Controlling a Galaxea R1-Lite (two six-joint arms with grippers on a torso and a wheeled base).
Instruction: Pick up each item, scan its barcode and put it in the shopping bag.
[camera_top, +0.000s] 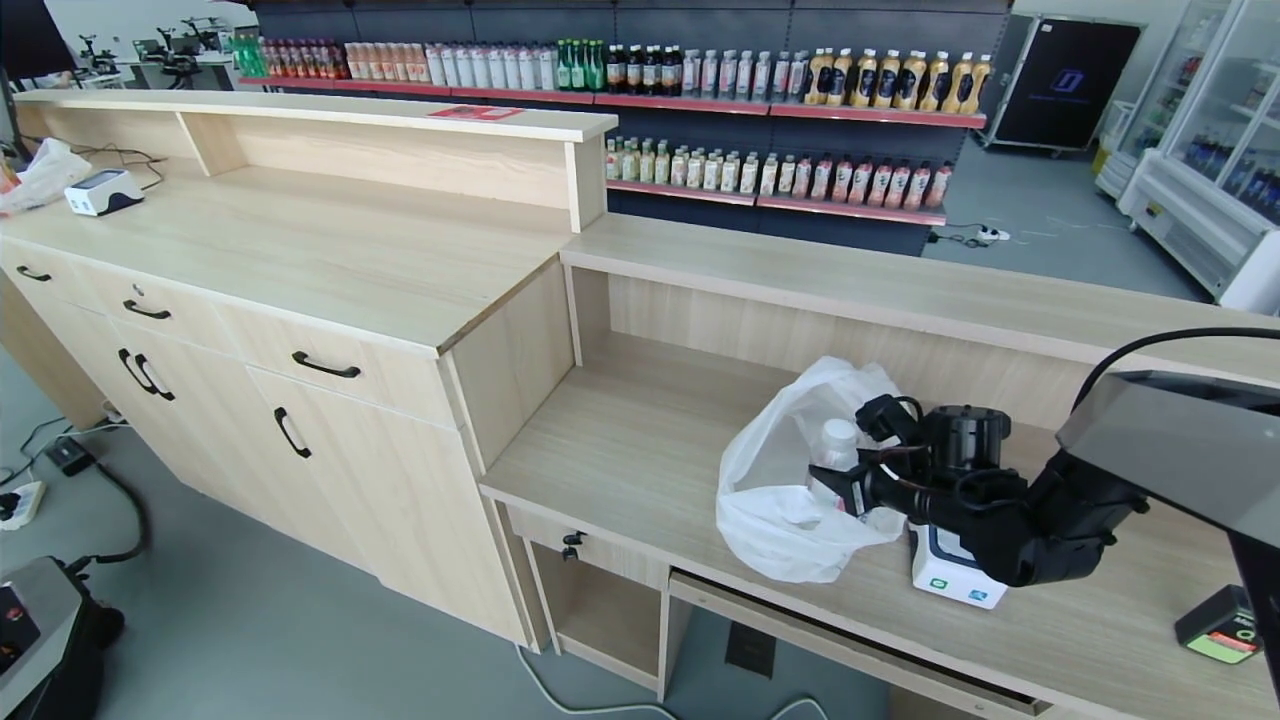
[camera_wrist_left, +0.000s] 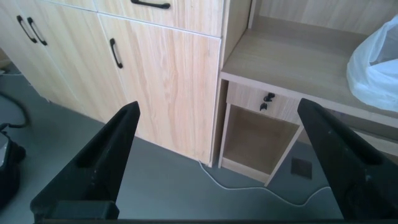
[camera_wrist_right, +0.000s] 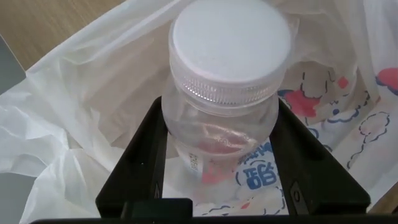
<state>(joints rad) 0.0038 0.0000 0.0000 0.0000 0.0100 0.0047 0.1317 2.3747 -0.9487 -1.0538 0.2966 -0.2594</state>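
While the right gripper (camera_top: 836, 482) hangs at the mouth of the crumpled white plastic shopping bag (camera_top: 770, 505), its two black fingers (camera_wrist_right: 144, 163) are pinched on a small clear plastic bottle with a white ribbed screw cap (camera_wrist_right: 227, 93). One finger presses each side of the body just under the cap's threaded neck. The jaws are only as far apart as the bottle is wide. From the head camera the bottle (camera_top: 836, 447) stands upright with its cap on top, against the right side of the bag, and thin film rises behind and to the left of it. In the right wrist view the bag (camera_wrist_right: 81, 124) lies around the bottle on all sides, with red and blue cartoon print showing on the film beside it. Whether the bottle's base rests on anything cannot be told. The bag sits on the low light-wood counter (camera_top: 620, 440), towards its near edge. Just right of the bag, under the right arm, stands a white box-shaped scanner (camera_top: 955, 578). Farther right, at the near edge, lies a small black device with a green and red face (camera_top: 1222, 628). The left gripper (camera_wrist_left: 219, 124) is spread wide with nothing between its black fingers (camera_wrist_left: 93, 168). It hangs above the grey floor (camera_wrist_left: 155, 186) in front of the pale wooden cabinet doors with black handles (camera_wrist_left: 168, 74), well left of the bag.
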